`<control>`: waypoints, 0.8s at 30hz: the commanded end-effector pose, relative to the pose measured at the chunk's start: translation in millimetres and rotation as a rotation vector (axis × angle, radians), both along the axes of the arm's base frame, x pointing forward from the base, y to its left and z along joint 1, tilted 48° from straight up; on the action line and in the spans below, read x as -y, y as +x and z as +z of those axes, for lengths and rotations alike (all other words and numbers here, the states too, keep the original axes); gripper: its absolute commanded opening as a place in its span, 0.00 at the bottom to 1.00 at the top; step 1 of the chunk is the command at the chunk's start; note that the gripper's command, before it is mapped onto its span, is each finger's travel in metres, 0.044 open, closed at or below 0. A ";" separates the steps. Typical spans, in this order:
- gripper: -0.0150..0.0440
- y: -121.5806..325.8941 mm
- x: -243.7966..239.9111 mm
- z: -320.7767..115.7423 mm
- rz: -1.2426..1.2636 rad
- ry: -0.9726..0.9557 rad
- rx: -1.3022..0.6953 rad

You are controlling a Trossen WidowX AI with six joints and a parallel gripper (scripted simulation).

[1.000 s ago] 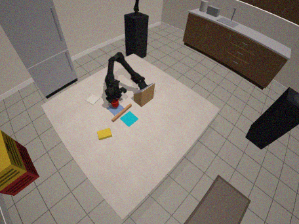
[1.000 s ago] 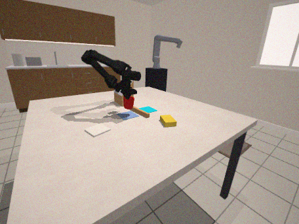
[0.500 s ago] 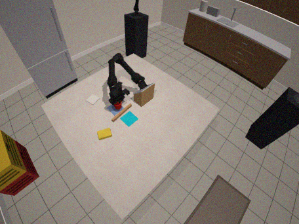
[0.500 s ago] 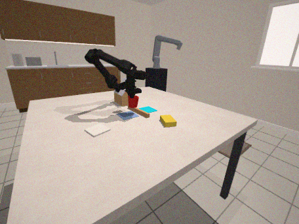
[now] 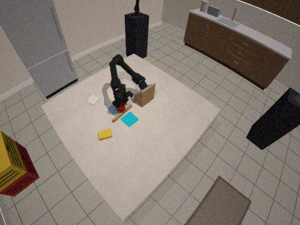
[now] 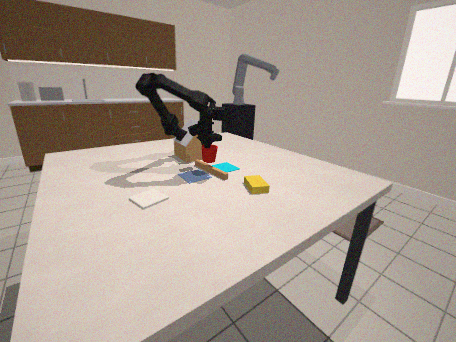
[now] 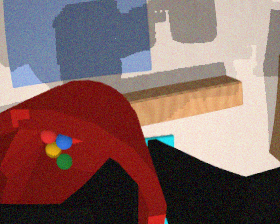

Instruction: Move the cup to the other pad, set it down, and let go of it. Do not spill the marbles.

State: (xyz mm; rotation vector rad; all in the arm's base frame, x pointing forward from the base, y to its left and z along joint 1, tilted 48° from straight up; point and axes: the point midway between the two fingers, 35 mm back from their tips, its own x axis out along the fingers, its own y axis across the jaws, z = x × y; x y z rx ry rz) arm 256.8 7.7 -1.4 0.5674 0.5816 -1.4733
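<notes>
The fingers grip the red cup (image 7: 75,141) above the wooden bar (image 7: 188,100), mid-carry; next, I judge, comes a level move to the cyan pad (image 5: 129,119).

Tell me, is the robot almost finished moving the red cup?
About halfway. Done: the pincer is shut on the red cup, lifted off the blue pad, marbles inside. Now: it is crossing the wooden bar. Left: set it on the cyan pad and let go.
</notes>
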 end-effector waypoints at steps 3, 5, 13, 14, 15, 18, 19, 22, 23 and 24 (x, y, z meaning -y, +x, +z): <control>0.25 -0.3 -11.0 -10.5 -0.006 0.008 0.008; 0.25 -0.9 -14.1 -13.8 -0.006 0.009 0.008; 0.25 -3.5 -26.7 -26.9 -0.006 0.009 0.008; 0.25 -3.8 -28.3 -28.5 -0.006 0.009 0.008; 0.25 -4.1 -29.9 -30.2 -0.006 0.010 0.008; 0.25 -4.9 -34.6 -35.0 -0.006 0.010 0.008; 0.25 -5.2 -36.2 -36.6 -0.006 0.010 0.008; 0.25 -6.0 -40.9 -41.4 -0.006 0.010 0.008; 0.25 -6.2 -42.5 -43.0 -0.006 0.010 0.008; 0.25 -6.4 -44.1 -44.5 -0.006 0.011 0.008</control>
